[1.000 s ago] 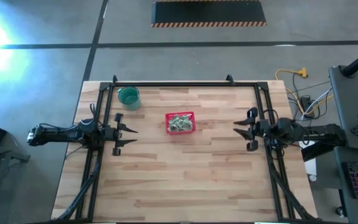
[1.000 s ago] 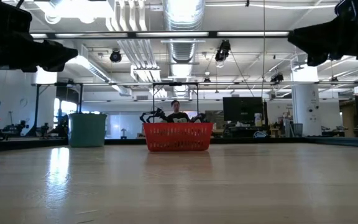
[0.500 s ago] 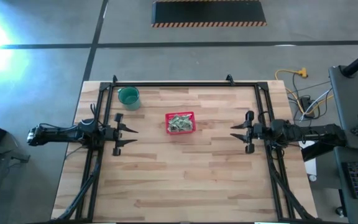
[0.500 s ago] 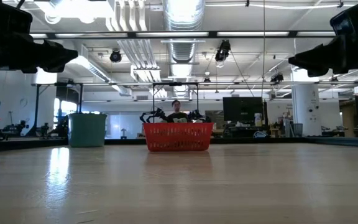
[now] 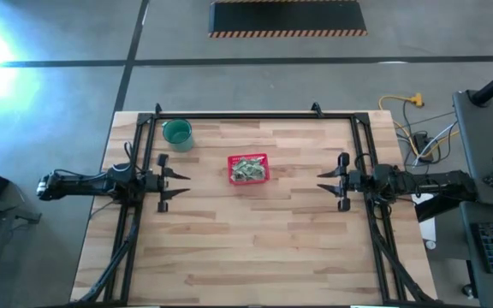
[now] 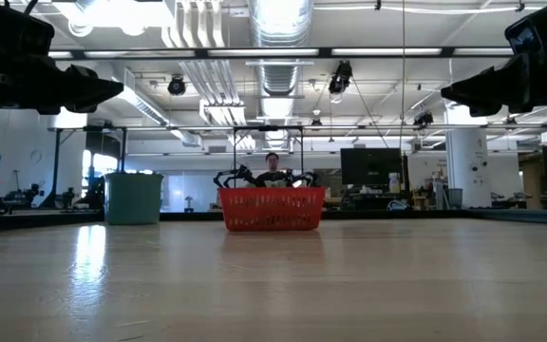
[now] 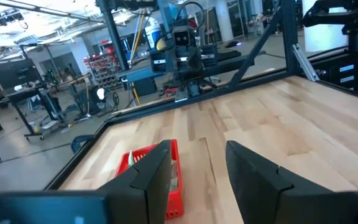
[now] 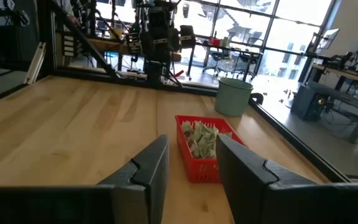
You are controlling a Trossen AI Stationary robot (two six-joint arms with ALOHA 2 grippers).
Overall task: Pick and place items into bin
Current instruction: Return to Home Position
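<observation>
At the left edge of the counter [image 5: 255, 248], the left end effector [image 5: 176, 188] hovered above the wood, its 2 fingers spread apart and holding nothing. A teal cup [image 5: 177, 134] stood near the far left corner. The red basket [image 5: 247, 156] sat mid-counter, toward the far side, between the 2 arms and well apart from both, with a heap of pale green-and-white packets [image 5: 247, 172] inside it. At the right edge, the right end effector [image 5: 325, 185] faced the basket, its fingers likewise parted and empty.
</observation>
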